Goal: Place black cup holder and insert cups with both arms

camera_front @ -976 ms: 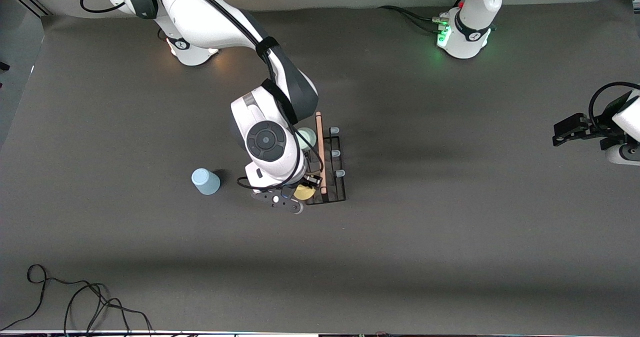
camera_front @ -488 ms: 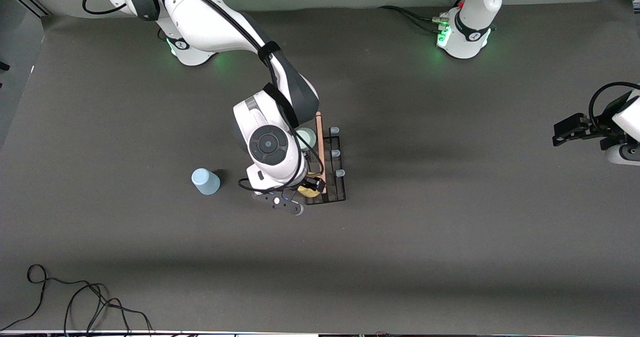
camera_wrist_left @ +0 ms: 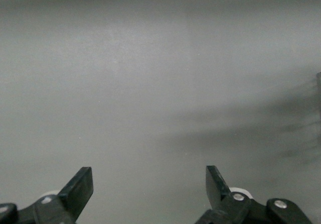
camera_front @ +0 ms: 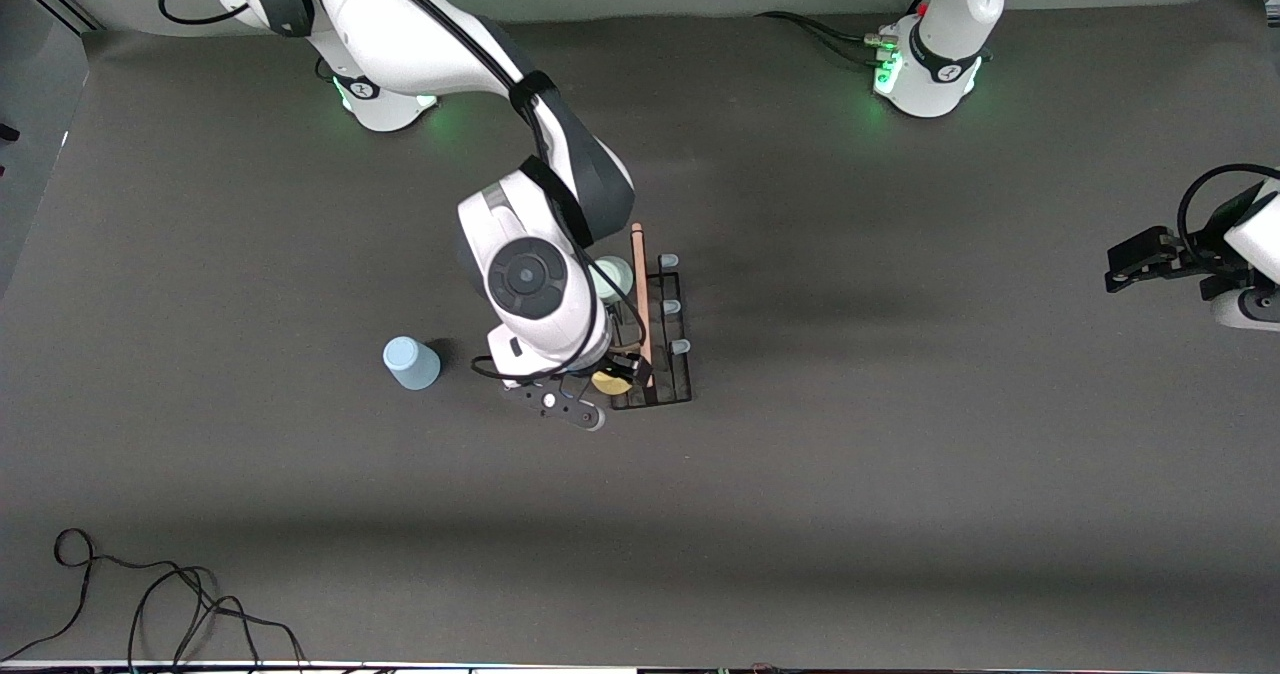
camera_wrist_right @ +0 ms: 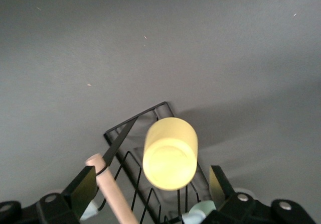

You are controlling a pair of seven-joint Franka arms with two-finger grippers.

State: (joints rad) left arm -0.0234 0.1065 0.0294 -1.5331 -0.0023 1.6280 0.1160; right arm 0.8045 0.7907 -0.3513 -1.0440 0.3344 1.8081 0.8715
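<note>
Now | right gripper (camera_wrist_right: 150, 184) jaws wide apart, gripping nothing, over small yellow plastic cup (camera_wrist_right: 170, 153) upturned on black wire cup holder (camera_front: 660, 339), frame centre | left gripper (camera_wrist_left: 149, 194) jaws apart, empty, waiting mid-right edge

Both arms are glossy white with rounded, jointed segments. The right arm (camera_front: 420, 44) carries dark grey bands at its joints and a dark round cap with a ring pattern on its wrist housing. A black cable runs along it, strapped down by black bands and looping near the shoulder and wrist. Its base glows green. The left arm (camera_front: 950, 14) has a white round base lit green, with black cables plugged in. Each end effector is black: the right end effector (camera_wrist_right: 150, 184) and left end effector (camera_wrist_left: 149, 189) show tapered fingers with silver screws.
</note>
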